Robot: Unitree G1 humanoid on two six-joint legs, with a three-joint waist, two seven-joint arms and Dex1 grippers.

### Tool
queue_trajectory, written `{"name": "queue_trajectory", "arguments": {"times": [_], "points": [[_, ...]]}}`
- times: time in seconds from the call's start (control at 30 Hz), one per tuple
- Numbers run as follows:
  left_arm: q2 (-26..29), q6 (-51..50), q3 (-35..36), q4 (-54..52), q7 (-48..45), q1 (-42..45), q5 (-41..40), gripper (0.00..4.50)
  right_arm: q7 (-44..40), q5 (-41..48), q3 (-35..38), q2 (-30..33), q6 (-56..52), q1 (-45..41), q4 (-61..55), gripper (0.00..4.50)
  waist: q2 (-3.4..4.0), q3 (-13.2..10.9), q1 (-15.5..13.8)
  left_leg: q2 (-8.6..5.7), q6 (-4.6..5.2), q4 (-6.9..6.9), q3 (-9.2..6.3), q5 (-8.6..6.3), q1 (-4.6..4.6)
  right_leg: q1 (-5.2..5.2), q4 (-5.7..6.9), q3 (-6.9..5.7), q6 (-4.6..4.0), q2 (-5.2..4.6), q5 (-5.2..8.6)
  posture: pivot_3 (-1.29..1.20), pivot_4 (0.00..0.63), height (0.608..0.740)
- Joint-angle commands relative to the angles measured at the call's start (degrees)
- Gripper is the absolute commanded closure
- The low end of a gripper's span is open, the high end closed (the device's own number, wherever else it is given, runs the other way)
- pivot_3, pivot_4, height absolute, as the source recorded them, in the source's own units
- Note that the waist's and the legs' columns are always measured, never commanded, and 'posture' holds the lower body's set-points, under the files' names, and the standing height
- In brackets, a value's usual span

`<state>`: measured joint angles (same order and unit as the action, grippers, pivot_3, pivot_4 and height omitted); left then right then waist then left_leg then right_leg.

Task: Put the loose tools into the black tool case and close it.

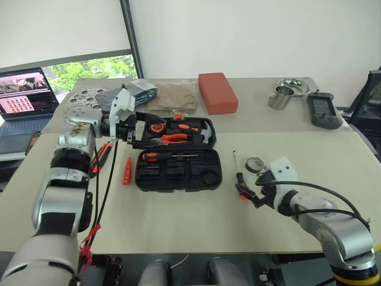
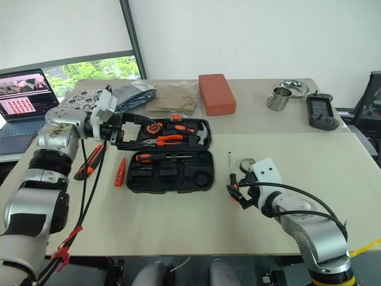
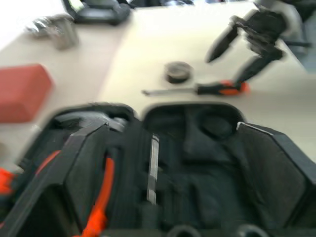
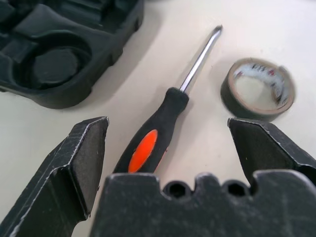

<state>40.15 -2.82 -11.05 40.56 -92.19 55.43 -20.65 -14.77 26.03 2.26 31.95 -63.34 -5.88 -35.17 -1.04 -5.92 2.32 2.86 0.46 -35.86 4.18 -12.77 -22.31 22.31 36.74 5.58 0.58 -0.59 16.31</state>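
Observation:
The black tool case [image 1: 149,176] lies open mid-table, with pliers, a hammer, a tape measure and one screwdriver [image 3: 152,168] in its slots. My left gripper [image 1: 138,134] hovers open over the case's left side, nothing between its fingers [image 3: 74,168]. A loose screwdriver [image 1: 238,173] with an orange-and-black handle lies right of the case, next to a dark tape roll [image 1: 255,164]. My right gripper [image 4: 168,123] is open just above that screwdriver's handle [image 4: 148,143], one finger on each side. A small orange tool [image 1: 127,171] and a red-and-black two-handled tool lie left of the case.
A red-orange block [image 1: 217,92] sits behind the case, with cloth [image 1: 172,95] and a dark bag [image 1: 140,90] beside it. Metal cups [image 1: 284,95] and a black device [image 1: 324,110] stand at the far right. A laptop [image 1: 24,95] is at the far left.

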Motion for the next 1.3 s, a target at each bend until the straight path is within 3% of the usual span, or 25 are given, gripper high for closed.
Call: {"name": "queue_trajectory", "arguments": {"times": [0.03,0.13,0.23,0.5,0.53,0.8,0.9,1.0,1.13,1.2,1.3], "points": [[9.04,-5.21,-7.70,-13.91,-0.31,-1.84,-10.32,0.03,1.28,-0.27,-0.78,-0.19,-4.89,-1.69,-0.65,0.00,0.00,-0.01,0.11,0.03,0.00,0.00,-0.09,0.00,-0.03,0.01,0.02,0.00,-0.02,0.02,0.01,0.00,0.150,0.740],[13.56,-5.32,-10.68,-19.77,-0.31,-2.94,-15.61,0.03,1.38,-0.44,-1.21,-0.39,-6.52,-2.30,-0.45,0.00,-0.01,-0.02,-0.03,0.03,0.00,-0.01,-0.20,0.00,-0.04,-0.02,0.02,0.00,-0.09,0.09,0.07,0.00,0.150,0.740],[15.37,-3.17,-11.89,-22.47,-0.31,-3.43,-18.07,0.00,1.62,-0.98,-1.42,-0.44,-7.10,-2.93,0.07,0.67,0.01,-0.02,-0.27,-0.01,0.02,-0.04,-0.27,0.01,-0.03,-0.08,0.04,0.01,0.11,0.08,0.33,0.00,0.150,0.740],[18.07,-2.17,-15.14,-24.93,-0.31,-4.16,-20.74,0.00,2.47,-1.60,-0.51,-2.36,-9.25,-4.32,0.12,3.39,0.00,-0.02,0.10,-0.04,0.05,-0.05,-0.34,0.03,-0.03,-0.06,0.11,0.00,0.09,0.22,0.46,0.00,0.150,0.740],[18.23,-2.17,-15.23,-25.27,-0.31,-4.34,-21.04,0.00,2.99,-1.63,0.28,-3.22,-9.82,-4.86,0.35,3.53,0.00,-0.02,0.12,-0.04,0.05,-0.04,-0.35,0.03,-0.03,-0.06,0.12,-0.01,0.07,0.23,0.48,0.00,0.150,0.740],[18.42,-2.08,-13.75,-25.86,-0.31,-5.66,-21.54,0.00,7.34,-1.57,7.27,-11.13,-15.76,-11.60,-0.21,3.53,0.02,-0.03,0.09,-0.04,0.05,-0.04,-0.39,0.03,-0.02,-0.04,0.21,-0.02,0.02,0.26,0.51,0.00,0.150,0.740],[17.80,-3.27,-11.33,-25.57,-0.31,-6.48,-21.53,0.00,8.22,-3.07,7.21,-10.59,-14.76,-13.98,-0.01,3.53,0.04,-0.05,0.08,-0.04,0.05,-0.04,-0.40,0.03,-0.06,-0.01,0.21,-0.02,0.01,0.25,0.52,0.00,0.150,0.740],[17.40,-4.70,-6.56,-25.21,-0.20,-9.47,-19.69,0.00,3.52,-4.60,3.20,-6.79,-4.41,-16.69,0.82,3.53,0.07,-0.07,0.10,-0.05,0.05,-0.02,-0.39,0.03,-0.06,0.00,0.20,-0.01,-0.01,0.25,0.54,0.00,0.150,0.740],[18.50,-8.10,-0.99,-27.72,2.46,-15.41,-18.48,0.00,-9.32,-7.34,-6.08,2.68,9.69,-16.36,4.33,3.53,0.14,-0.12,0.44,-0.04,0.08,0.01,-0.37,0.01,0.00,-0.01,0.20,-0.01,-0.06,0.25,0.62,0.00,0.150,0.740],[19.70,-8.85,1.76,-29.37,4.24,-19.73,-17.02,0.00,-17.73,-10.69,-11.90,7.45,20.39,-17.14,9.06,3.53,0.07,-0.16,0.39,0.00,0.20,0.01,-0.40,-0.06,0.05,-0.06,0.23,-0.06,-0.12,0.29,0.69,0.00,0.150,0.740],[21.40,-12.05,7.84,-33.38,7.96,-26.35,-17.99,0.00,-26.70,-15.80,-18.41,9.18,34.96,-22.44,19.80,3.53,0.03,-0.24,0.65,0.01,0.30,0.00,-0.39,-0.12,0.09,-0.04,0.25,0.01,-0.14,0.31,0.70,0.00,0.150,0.740]]}}
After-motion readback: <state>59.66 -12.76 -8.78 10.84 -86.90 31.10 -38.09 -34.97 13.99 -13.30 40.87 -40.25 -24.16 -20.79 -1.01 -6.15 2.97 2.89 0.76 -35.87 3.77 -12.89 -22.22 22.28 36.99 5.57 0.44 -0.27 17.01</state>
